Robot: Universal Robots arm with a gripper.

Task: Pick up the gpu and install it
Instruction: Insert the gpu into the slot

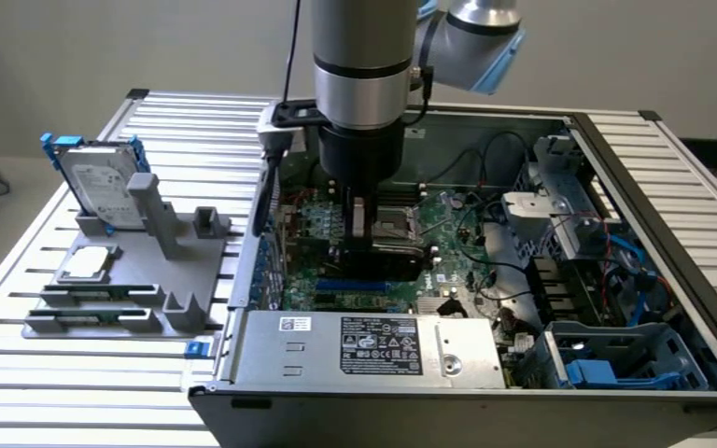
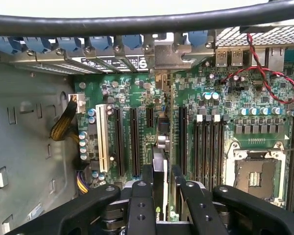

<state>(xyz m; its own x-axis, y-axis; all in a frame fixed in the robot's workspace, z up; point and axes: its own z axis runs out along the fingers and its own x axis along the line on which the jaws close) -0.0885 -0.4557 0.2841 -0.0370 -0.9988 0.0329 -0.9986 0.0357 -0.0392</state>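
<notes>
At the exterior view's left, a hard drive (image 1: 94, 182) in a blue frame stands in a grey fixture (image 1: 147, 280) on a slatted table (image 1: 85, 383). To its right lies an open computer case (image 1: 657, 187), with a grey power supply (image 1: 372, 345) along its near side. The arm reaches straight down into the case's left half. Its gripper (image 1: 372, 245) (image 2: 165, 198) pinches the gpu (image 1: 384, 261) (image 2: 160, 166), a black finger (image 2: 141, 208) pressing on each flat face. The card stands on edge directly below the fingers, just over the green motherboard (image 1: 458, 224). Its long axis runs left to right in the exterior view, along the expansion slots (image 2: 134, 142). Its end bracket (image 2: 172, 54) points toward the case's left wall, where the slot openings are. In the wrist view the card appears edge-on, lined up between two black slots. Whether its lower edge has entered a slot cannot be told. The empty processor socket (image 2: 255, 171) lies to the card's right in the wrist view, on the same board.
</notes>
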